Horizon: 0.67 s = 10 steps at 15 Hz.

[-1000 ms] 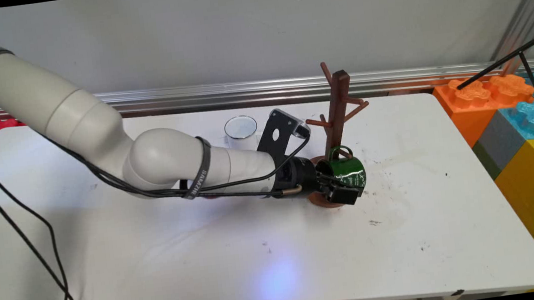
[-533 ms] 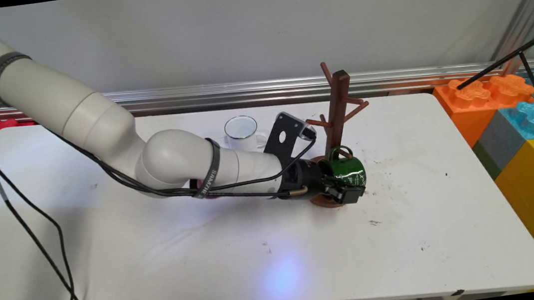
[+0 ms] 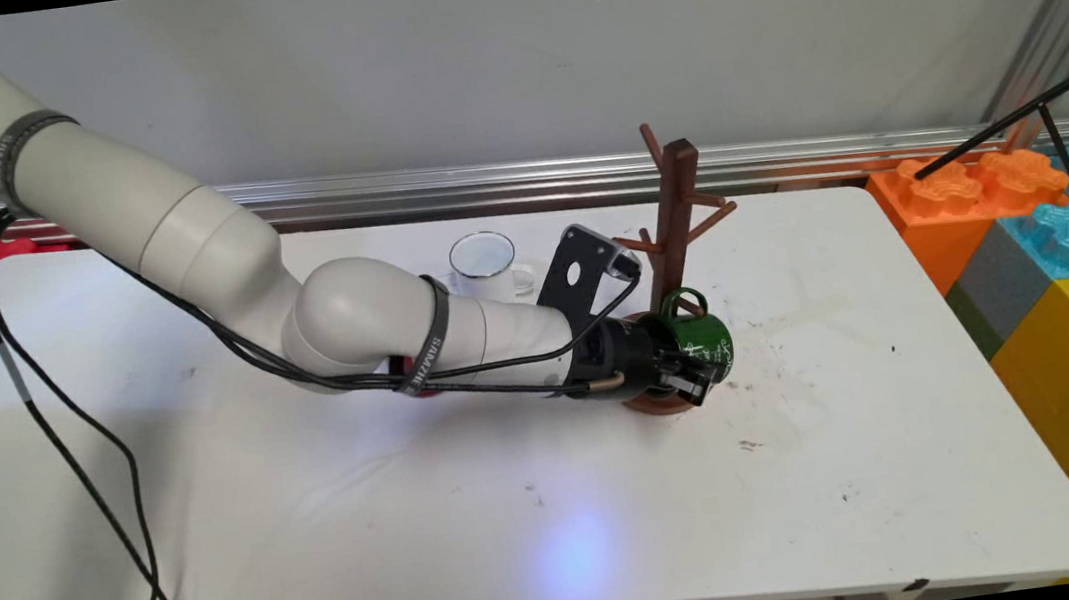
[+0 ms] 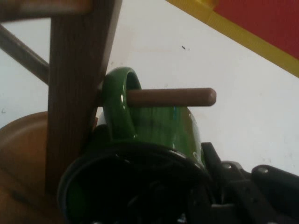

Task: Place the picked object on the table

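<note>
My gripper (image 3: 690, 379) is shut on a dark green mug (image 3: 706, 339), which lies on its side low against a brown wooden mug tree (image 3: 676, 213). In the hand view the green mug (image 4: 161, 133) has its handle (image 4: 116, 105) looped over a low round peg (image 4: 173, 97), right beside the tree's post (image 4: 77, 79). The gripper (image 4: 205, 198) grips the mug's rim from below, one finger (image 4: 236, 184) outside its wall. The tree's round base (image 3: 649, 405) sits under the hand.
A white mug (image 3: 483, 264) stands upright behind the forearm, left of the tree. Large coloured blocks (image 3: 1044, 262) and a black stand leg (image 3: 1017, 116) line the table's right end. Black cables (image 3: 80, 462) hang at the left. A metal rail (image 3: 481, 185) runs along the back.
The arm has reached a little further right and the hand has turned, its fingers closing on the green mug. The mug is now in the gripper.
</note>
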Motion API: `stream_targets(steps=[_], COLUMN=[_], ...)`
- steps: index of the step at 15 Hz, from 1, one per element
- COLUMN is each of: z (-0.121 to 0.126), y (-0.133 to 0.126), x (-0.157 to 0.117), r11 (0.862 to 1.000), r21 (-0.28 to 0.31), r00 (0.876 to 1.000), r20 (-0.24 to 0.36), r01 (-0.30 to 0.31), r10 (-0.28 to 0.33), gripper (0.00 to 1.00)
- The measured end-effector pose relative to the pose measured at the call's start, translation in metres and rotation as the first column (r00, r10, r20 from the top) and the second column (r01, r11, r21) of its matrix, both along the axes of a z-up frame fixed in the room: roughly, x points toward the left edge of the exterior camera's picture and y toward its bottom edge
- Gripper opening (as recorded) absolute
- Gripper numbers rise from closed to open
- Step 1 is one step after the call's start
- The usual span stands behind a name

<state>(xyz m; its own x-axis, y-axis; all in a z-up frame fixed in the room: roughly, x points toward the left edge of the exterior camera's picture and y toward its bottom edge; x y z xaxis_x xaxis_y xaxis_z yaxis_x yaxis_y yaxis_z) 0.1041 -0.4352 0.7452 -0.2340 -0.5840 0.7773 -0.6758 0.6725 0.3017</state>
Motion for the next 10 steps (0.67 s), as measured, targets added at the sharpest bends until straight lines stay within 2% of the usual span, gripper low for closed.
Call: stream_targets(steps=[6,10], z=[0.008,0.02], y=[0.003,0.012], x=[-0.002,-0.006], r11=[1.0,0.998], r21=[-0.003,-0.01], r00=[1.0,0.998], r20=[-0.02,-0.039], r01=[0.018,0.054], r10=[-0.018,-0.055], gripper=[0.0,0.0])
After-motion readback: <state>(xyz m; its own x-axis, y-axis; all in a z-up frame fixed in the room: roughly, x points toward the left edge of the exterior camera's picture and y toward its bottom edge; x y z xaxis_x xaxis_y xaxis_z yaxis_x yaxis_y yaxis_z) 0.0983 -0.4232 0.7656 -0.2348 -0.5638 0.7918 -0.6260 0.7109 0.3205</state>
